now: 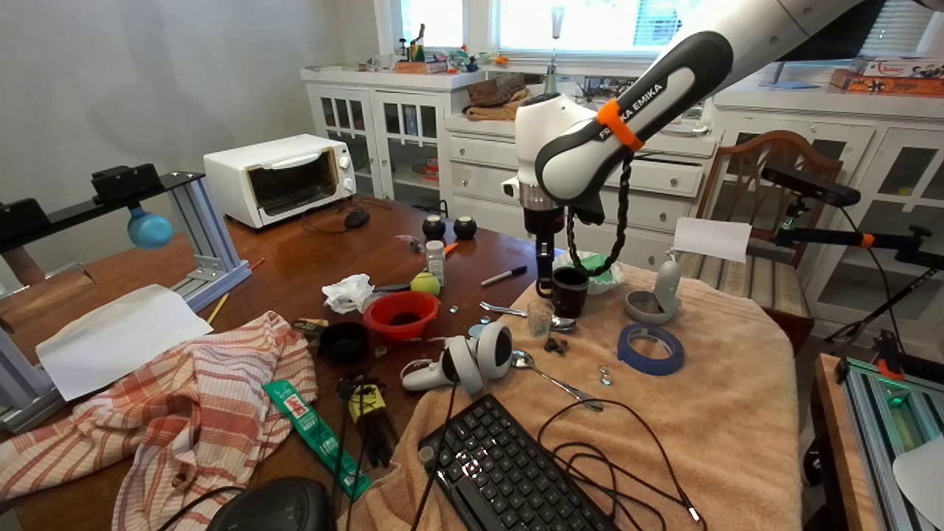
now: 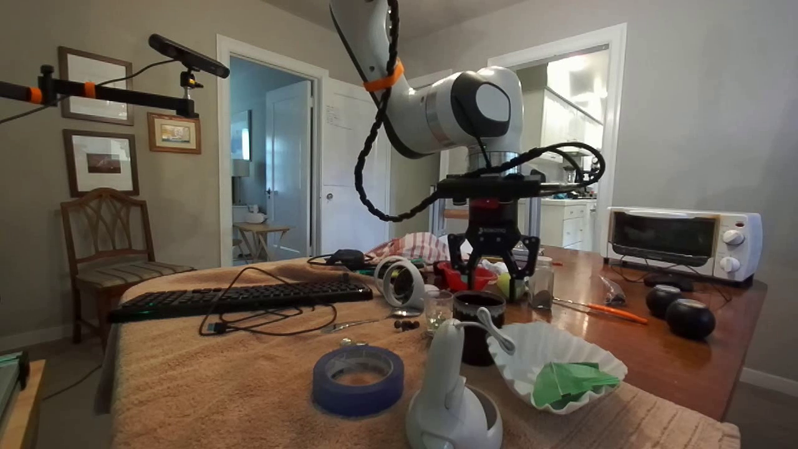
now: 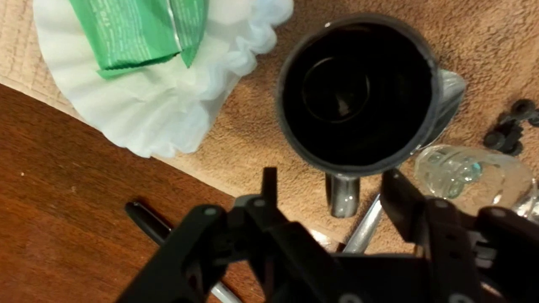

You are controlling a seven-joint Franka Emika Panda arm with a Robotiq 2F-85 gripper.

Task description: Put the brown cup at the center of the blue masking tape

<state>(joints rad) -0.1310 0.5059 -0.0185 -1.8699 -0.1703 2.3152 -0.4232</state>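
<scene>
The brown cup (image 1: pixel 570 296) is a very dark mug standing upright on the tan towel; it also shows in an exterior view (image 2: pixel 479 333) and in the wrist view (image 3: pixel 358 97). The blue masking tape (image 1: pixel 649 364) lies flat on the towel a short way from the cup, also in an exterior view (image 2: pixel 358 400); it is out of the wrist view. My gripper (image 3: pixel 332 173) is open and points down at the cup's handle side, as both exterior views (image 1: pixel 544 286) (image 2: pixel 492 288) show. The handle appears between the two fingers. The right finger overlaps the rim in view; I cannot tell whether they touch.
A clear glass (image 3: pixel 476 181) and a spoon (image 3: pixel 364 227) lie close beside the cup. A white paper filter (image 3: pixel 168 109) with a green packet is on its other side. A pale controller-like thing (image 2: pixel 446 399) stands near the tape. A black keyboard (image 1: pixel 509 464) and cables lie further off.
</scene>
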